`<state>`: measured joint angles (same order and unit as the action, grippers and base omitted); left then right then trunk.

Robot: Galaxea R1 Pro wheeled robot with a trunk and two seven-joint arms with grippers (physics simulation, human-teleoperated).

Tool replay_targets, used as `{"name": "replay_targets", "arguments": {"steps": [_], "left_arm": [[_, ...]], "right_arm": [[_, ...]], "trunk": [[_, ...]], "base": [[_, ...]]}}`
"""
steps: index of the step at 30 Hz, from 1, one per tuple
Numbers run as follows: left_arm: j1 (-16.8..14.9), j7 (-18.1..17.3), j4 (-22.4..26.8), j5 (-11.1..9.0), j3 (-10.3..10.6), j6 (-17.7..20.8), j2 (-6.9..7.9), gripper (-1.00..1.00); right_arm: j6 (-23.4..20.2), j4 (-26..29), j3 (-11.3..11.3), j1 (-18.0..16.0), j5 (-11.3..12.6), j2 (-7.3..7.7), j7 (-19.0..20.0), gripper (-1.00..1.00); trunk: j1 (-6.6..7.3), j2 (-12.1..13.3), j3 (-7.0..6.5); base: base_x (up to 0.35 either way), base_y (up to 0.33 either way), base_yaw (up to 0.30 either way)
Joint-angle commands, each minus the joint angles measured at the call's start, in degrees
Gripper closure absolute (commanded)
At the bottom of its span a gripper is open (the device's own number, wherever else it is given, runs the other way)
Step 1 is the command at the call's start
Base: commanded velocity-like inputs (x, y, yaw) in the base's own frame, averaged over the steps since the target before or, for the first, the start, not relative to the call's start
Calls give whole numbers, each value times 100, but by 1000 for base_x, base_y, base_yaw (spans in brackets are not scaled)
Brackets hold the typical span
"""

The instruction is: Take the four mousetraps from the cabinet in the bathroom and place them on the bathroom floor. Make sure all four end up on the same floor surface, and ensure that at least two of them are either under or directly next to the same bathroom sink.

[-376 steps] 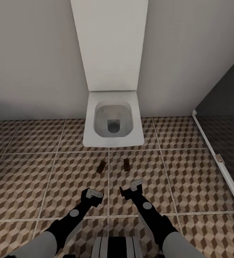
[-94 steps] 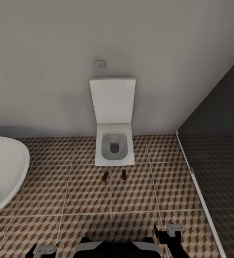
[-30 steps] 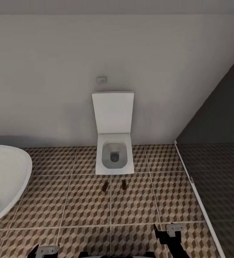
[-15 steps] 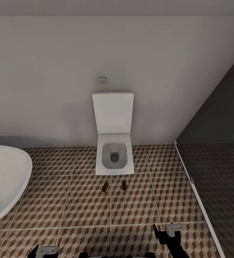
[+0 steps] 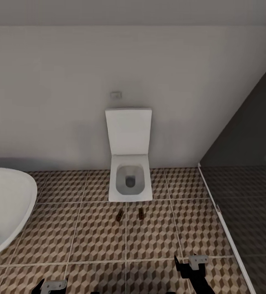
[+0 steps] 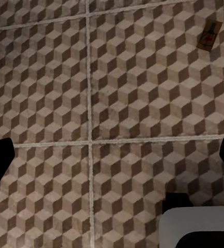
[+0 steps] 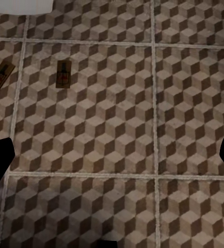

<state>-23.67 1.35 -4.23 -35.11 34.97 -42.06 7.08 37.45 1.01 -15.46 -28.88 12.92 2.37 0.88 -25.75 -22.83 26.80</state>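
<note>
two mousetraps [image 5: 119,216] [image 5: 141,213] flat on the bathroom floor [image 5: 92,237], just in front of the toilet [image 5: 129,183], one on each side of a grout line, near each other but apart; left one slightly tilted. also seen from the right wrist [image 7: 1,74] [image 7: 63,74] and one from the left wrist [image 6: 210,35]. white basin [image 5: 4,208] at the floor's left edge; dark glass partition [image 5: 247,171] along its right edge. left end effector [image 5: 51,285] and right end effector [image 5: 192,263] low over the tiles, both spread wide, pinching nothing, well apart from the mousetraps.
</note>
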Motion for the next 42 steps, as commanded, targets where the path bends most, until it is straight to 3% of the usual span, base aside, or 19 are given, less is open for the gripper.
{"name": "replay_targets", "arguments": {"steps": [1, 42], "left_arm": [[-6, 14, -16, -13, 45, -23, -4, -100], [-6, 14, -16, -13, 51, -21, -14, -100]], "right_arm": [[17, -4, -49, -3, 55, 1, 9, -100], [12, -4, -54, -3, 57, 1, -17, -100]], "trunk": [[-3, -8, -2], [-3, -8, -374]], "base": [[0, 0, 0], [0, 0, 0]]}}
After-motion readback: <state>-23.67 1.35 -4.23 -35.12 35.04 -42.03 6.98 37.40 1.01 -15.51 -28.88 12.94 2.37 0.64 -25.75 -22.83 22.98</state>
